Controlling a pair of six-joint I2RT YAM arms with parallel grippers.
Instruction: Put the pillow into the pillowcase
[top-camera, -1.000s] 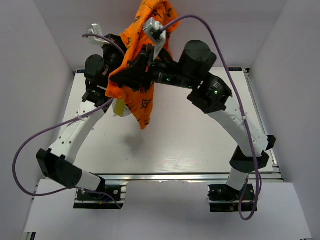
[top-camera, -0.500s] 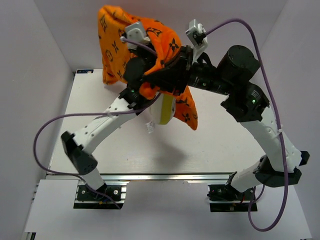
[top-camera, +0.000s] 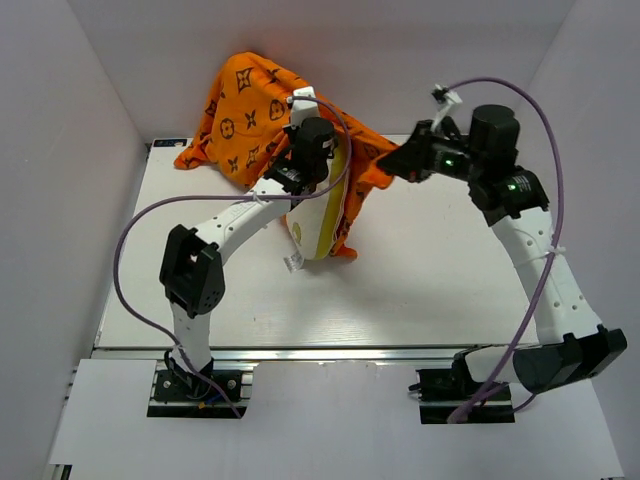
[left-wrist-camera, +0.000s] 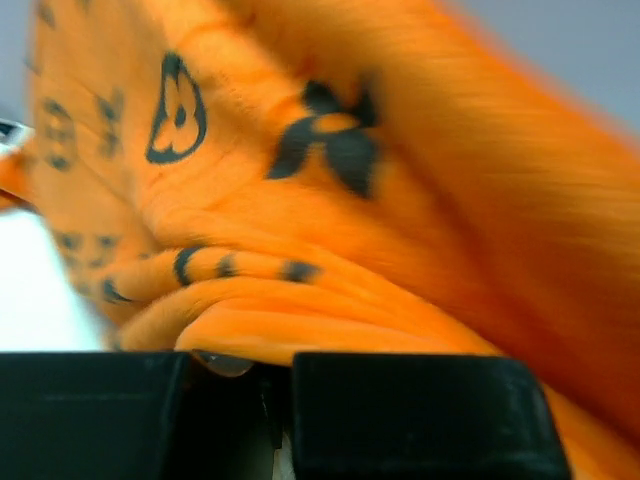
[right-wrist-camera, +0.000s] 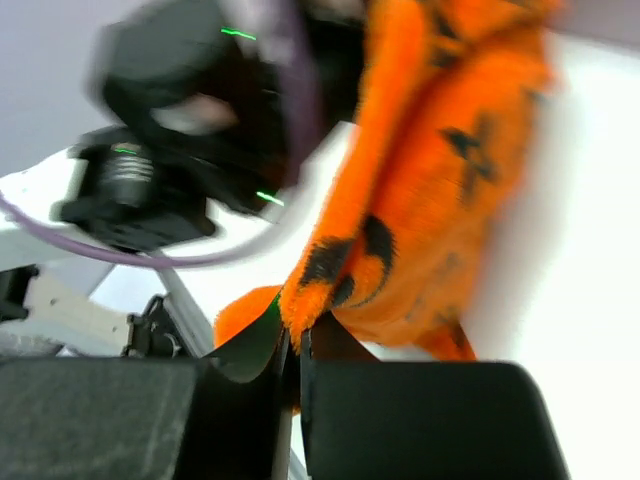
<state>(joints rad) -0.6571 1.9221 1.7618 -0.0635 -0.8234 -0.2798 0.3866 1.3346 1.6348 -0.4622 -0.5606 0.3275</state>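
The orange pillowcase (top-camera: 250, 110) with black motifs hangs in the air over the back of the table, stretched between both grippers. The cream pillow (top-camera: 322, 215) with its yellow band sticks out of the case's lower opening, tilted, above the table. My left gripper (top-camera: 318, 160) is shut on a fold of the pillowcase (left-wrist-camera: 330, 300). My right gripper (top-camera: 392, 163) is shut on the pillowcase's edge (right-wrist-camera: 420, 200), its jaws pinching the cloth. A small white tag (top-camera: 292, 262) dangles below the pillow.
The white table (top-camera: 430, 280) lies below, walled by pale panels at the left, right and back. Purple cables (top-camera: 140, 240) loop off both arms. The left arm's wrist (right-wrist-camera: 170, 130) shows close in the right wrist view.
Both arms swung the pillowcase lower and spread it wider. The left gripper moved right and down, the right gripper moved right. More of the pillow now shows below the case.
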